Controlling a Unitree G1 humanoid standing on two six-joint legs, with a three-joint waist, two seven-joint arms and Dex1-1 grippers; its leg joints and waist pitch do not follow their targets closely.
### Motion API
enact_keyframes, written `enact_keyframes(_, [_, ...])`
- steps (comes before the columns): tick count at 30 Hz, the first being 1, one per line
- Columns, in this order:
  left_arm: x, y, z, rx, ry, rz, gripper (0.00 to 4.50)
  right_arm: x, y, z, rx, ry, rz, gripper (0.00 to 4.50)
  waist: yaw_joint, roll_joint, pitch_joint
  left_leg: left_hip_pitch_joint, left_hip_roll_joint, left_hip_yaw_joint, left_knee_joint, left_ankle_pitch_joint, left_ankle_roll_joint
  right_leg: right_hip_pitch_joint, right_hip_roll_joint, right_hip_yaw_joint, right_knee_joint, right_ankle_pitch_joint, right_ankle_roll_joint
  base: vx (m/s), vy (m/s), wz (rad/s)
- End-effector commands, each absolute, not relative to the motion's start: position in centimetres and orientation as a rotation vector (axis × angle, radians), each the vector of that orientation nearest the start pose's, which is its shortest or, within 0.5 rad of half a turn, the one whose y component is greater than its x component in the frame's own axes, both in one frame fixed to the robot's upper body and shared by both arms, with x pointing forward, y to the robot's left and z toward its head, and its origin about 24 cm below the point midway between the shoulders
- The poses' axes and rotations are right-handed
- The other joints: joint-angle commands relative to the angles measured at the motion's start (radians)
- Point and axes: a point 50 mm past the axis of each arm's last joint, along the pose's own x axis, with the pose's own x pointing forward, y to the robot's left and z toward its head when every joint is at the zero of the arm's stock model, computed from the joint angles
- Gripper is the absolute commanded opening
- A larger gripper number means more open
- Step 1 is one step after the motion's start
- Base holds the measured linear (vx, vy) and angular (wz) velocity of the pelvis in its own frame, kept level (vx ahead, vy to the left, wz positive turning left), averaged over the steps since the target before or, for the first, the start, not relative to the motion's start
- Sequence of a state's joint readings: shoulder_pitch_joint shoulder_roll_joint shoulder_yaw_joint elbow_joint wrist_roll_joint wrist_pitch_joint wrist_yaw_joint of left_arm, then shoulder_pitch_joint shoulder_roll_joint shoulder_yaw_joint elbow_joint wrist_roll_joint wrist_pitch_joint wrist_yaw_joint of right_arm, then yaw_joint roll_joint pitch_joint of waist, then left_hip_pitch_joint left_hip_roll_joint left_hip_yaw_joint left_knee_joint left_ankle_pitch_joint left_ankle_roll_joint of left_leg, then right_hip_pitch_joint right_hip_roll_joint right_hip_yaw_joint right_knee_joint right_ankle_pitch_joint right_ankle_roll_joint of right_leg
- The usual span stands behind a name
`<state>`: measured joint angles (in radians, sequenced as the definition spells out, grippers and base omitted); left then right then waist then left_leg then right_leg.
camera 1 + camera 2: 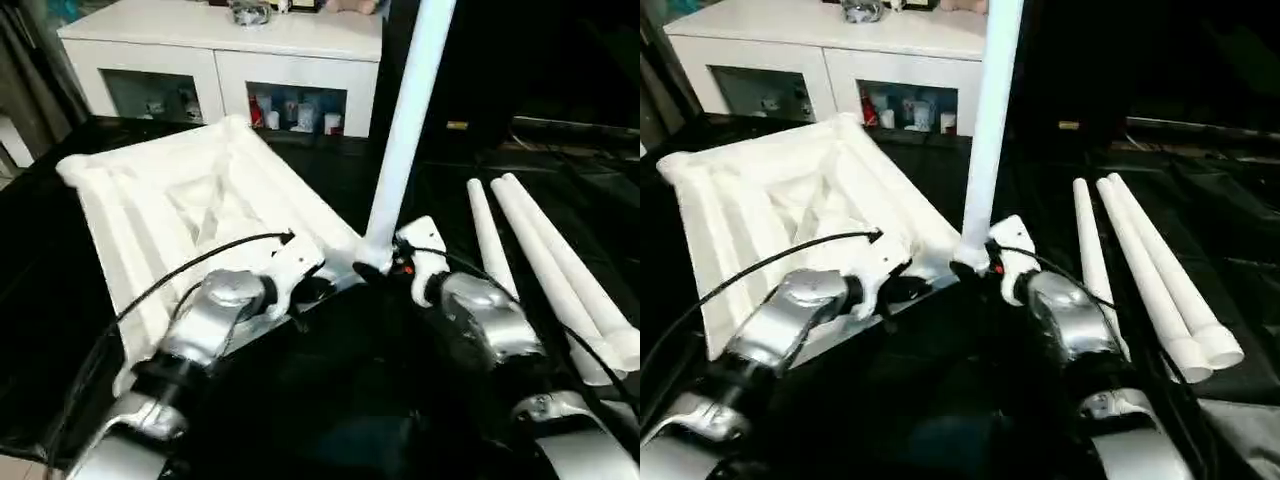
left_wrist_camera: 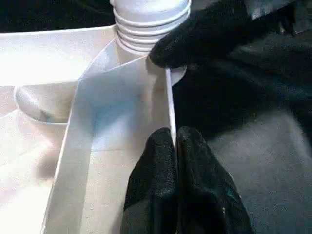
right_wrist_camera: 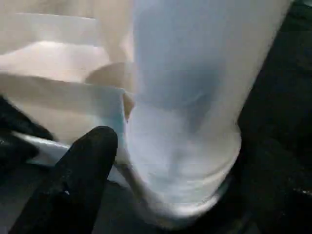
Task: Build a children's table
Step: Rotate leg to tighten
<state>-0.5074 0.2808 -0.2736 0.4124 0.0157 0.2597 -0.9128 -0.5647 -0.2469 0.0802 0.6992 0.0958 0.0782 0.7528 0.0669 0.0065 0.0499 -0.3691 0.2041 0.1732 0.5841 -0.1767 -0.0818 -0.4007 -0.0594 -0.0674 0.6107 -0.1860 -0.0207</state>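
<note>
The white tabletop [image 1: 180, 200] lies underside up on the black surface, its ribs showing. One white leg [image 1: 405, 130] stands upright in the near corner socket, its ringed base [image 2: 146, 24] sitting at the socket's mouth. My left gripper [image 2: 175, 141] is shut on the tabletop's thin rim just beside that corner. At the foot of the leg, my right gripper [image 1: 385, 265] straddles it, open. One of its black fingers [image 3: 83, 175] stands beside the leg base. Three more legs [image 1: 540, 260] lie side by side to the right.
A white cabinet [image 1: 220, 60] with glass doors stands behind the tabletop, small items on top and inside. Black cloth covers the work surface. A cable [image 1: 190, 265] runs over my left forearm.
</note>
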Motion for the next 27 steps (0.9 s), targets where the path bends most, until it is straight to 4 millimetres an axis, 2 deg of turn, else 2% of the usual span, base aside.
enact_keyframes(1, [30.6, 9.5, 5.8, 0.286, 0.297, -1.213, 0.0, 33.4, -14.0, 4.6, -0.101, 0.267, 0.856, 3.85, 0.003, -0.005, -0.063, 0.008, 0.028, -0.003, -0.061, -0.19, 0.063, 0.049, -0.076, 0.048, -0.077, -0.189, -0.209, 0.0, 0.0, 0.0])
enact_keyframes(4, [29.8, 10.1, 6.0, 0.276, 0.306, -1.26, 0.0, 32.7, -14.6, 4.7, -0.108, 0.271, 0.946, 3.85, 0.008, -0.007, -0.064, 0.005, 0.031, -0.004, -0.062, -0.174, 0.067, 0.053, -0.077, 0.048, -0.071, -0.167, -0.216, 0.0, 0.0, 0.0])
enact_keyframes(5, [29.7, 10.3, 6.0, 0.275, 0.307, -1.269, 0.0, 32.4, -14.7, 4.8, -0.105, 0.27, 0.977, 3.59, 0.011, -0.007, -0.063, 0.007, 0.03, -0.002, -0.061, -0.17, 0.071, 0.052, -0.076, 0.049, -0.072, -0.164, -0.217, 0.0, 0.0, 0.0])
enact_keyframes(7, [29.6, 10.5, 6.0, 0.274, 0.31, -1.271, 0.0, 32.2, -14.8, 4.7, -0.104, 0.274, 0.995, 3.59, 0.015, -0.008, -0.061, 0.008, 0.029, -0.001, -0.061, -0.176, 0.07, 0.051, -0.077, 0.049, -0.074, -0.183, -0.214, 0.0, 0.0, 0.0])
enact_keyframes(12, [29.3, 10.8, 5.8, 0.276, 0.323, -1.273, 0.0, 31.6, -14.7, 4.2, -0.114, 0.3, 1.04, 3.11, 0.017, -0.008, -0.06, 0.01, 0.029, -0.002, -0.063, -0.186, 0.056, 0.048, -0.077, 0.049, -0.079, -0.232, -0.195, 0.0, 0.0, 0.0])
enact_keyframes(17, [29.3, 10.9, 5.8, 0.275, 0.325, -1.269, 0.0, 31.4, -14.6, 4.1, -0.102, 0.303, 1.052, 2.79, 0.018, -0.008, -0.061, 0.009, 0.029, -0.002, -0.062, -0.175, 0.056, 0.049, -0.076, 0.049, -0.076, -0.216, -0.193, 0.0, 0.0, 0.0])
enact_keyframes(21, [29.6, 10.8, 5.6, 0.273, 0.333, -1.232, 0.0, 31.7, -14.4, 3.7, -0.055, 0.309, 0.98, 2.74, 0.017, -0.008, -0.061, 0.01, 0.027, -0.002, -0.062, -0.17, 0.056, 0.048, -0.075, 0.049, -0.076, -0.213, -0.195, 0.0, 0.0, 0.0])
enact_keyframes(22, [29.9, 10.7, 5.6, 0.273, 0.339, -1.203, 0.0, 32.1, -14.4, 3.4, -0.055, 0.314, 0.912, 2.74, 0.017, -0.012, -0.061, 0.01, 0.028, -0.001, -0.062, -0.172, 0.054, 0.049, -0.076, 0.049, -0.077, -0.222, -0.192, 0.0, 0.0, 0.0])
enact_keyframes(24, [30.7, 10.3, 5.3, 0.278, 0.357, -1.118, 0.0, 32.8, -14.5, 2.6, -0.055, 0.347, 0.744, 2.73, 0.013, -0.008, -0.058, 0.01, 0.026, -0.001, -0.064, -0.185, 0.042, 0.046, -0.076, 0.049, -0.079, -0.255, -0.186, 0.0, 0.0, 0.0])
enact_keyframes(25, [31.3, 10.1, 5.2, 0.279, 0.37, -1.056, 0.0, 33.2, -14.5, 2.0, -0.048, 0.369, 0.633, 2.72, 0.01, -0.008, -0.056, 0.014, 0.024, -0.002, -0.066, -0.202, 0.024, 0.043, -0.076, 0.048, -0.086, -0.303, -0.176, 0.0, 0.0, 0.0])
enact_keyframes(26, [31.5, 10.0, 5.1, 0.278, 0.376, -1.032, 0.0, 33.3, -14.5, 1.8, -0.044, 0.375, 0.604, 2.72, 0.006, -0.009, -0.055, 0.016, 0.023, -0.002, -0.067, -0.217, 0.01, 0.041, -0.077, 0.049, -0.088, -0.339, -0.168, 0.0, 0.0, 0.0])
enact_keyframes(27, [32.5, 9.5, 4.9, 0.268, 0.404, -0.918, 0.0, 33.6, -14.4, 1.2, -0.022, 0.402, 0.472, 2.72, 0.006, -0.01, -0.057, 0.017, 0.022, -0.003, -0.065, -0.221, 0.007, 0.043, -0.078, 0.049, -0.092, -0.355, -0.156, 0.0, 0.0, 0.0])
